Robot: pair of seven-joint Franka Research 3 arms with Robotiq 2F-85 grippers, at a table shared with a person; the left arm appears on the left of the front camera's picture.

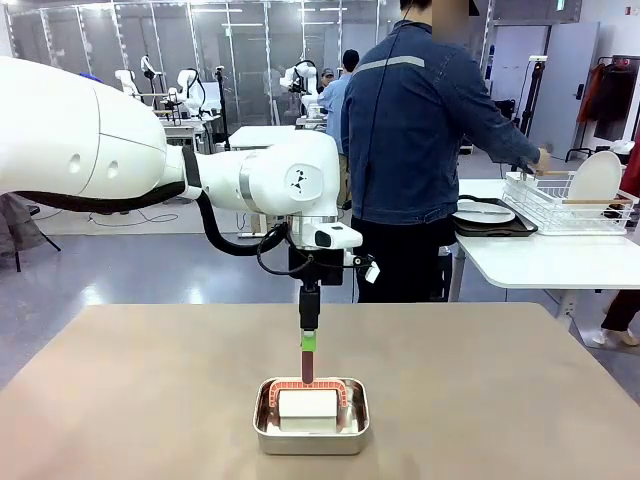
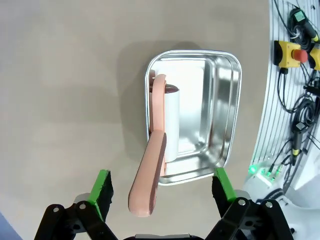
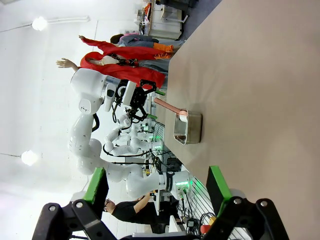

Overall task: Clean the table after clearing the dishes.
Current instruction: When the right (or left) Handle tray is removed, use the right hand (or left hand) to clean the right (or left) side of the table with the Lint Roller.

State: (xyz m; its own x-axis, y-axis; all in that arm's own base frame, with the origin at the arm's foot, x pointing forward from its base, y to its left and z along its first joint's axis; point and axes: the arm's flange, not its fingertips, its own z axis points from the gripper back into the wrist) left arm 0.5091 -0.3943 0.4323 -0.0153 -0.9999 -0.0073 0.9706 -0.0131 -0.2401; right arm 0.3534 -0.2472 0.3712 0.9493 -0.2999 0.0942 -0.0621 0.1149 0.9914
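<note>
**Left gripper**, wrist view. The two black fingers with green pads stand wide apart, one on each side of the salmon-pink plastic handle of a lint roller. A gap shows between the handle and each pad, so nothing is gripped.

**Roller and pan.** The roller's white paper roll lies inside a small rectangular stainless-steel pan. The handle slants up and out over the pan's rim toward the gripper. In the front view the left gripper hangs straight above the pan, seen edge-on, and the handle's upper end reaches up to the pads.

**Table.** The pan rests on the wide, matte tan-beige table, near the edge on the robot's side.

**Right gripper**, wrist view. The jaws are spread wide with nothing between them, over bare tabletop and well apart from the pan.

**Dishes.** These sit off the tan table, far beyond the pan and to its right, on a smaller white-topped table.
- One round white plate lies flat on a dark rectangular tray.
- A second white plate stands upright in a white wire rack.

**Person.** A person in a dark blue jacket stands beyond the pan, back turned, with one hand at the rack.
</note>
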